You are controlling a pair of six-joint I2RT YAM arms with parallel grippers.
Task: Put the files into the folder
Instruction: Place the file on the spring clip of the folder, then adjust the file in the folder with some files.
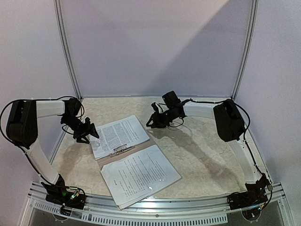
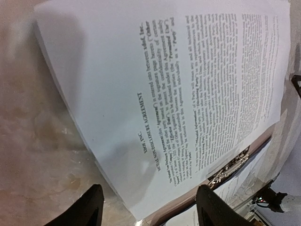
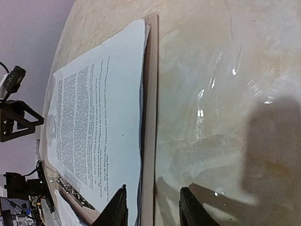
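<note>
Paper lies on both halves of the open folder (image 1: 128, 152): one stack of the files (image 1: 120, 134) is on the far half and a second stack (image 1: 141, 174) on the near half. The silver clip (image 1: 121, 149) sits at the fold between them, and all is flat on the table (image 1: 202, 150). The left hand (image 1: 90, 136) hangs just beside the left corner of the far stack, its fingers (image 2: 89, 207) spread wide and holding nothing. The right hand (image 1: 151, 121) is near the far right corner of the same stack. Its fingers (image 3: 117, 207) stand apart, with the edge of paper and folder visible between them, but as far as I can see they pinch neither. I judge the placing step to be at its end, because the sheets rest inside the cover. The next move probably calls for lifting both hands clear without dragging the top sheets, and perhaps for closing the cover.
</note>
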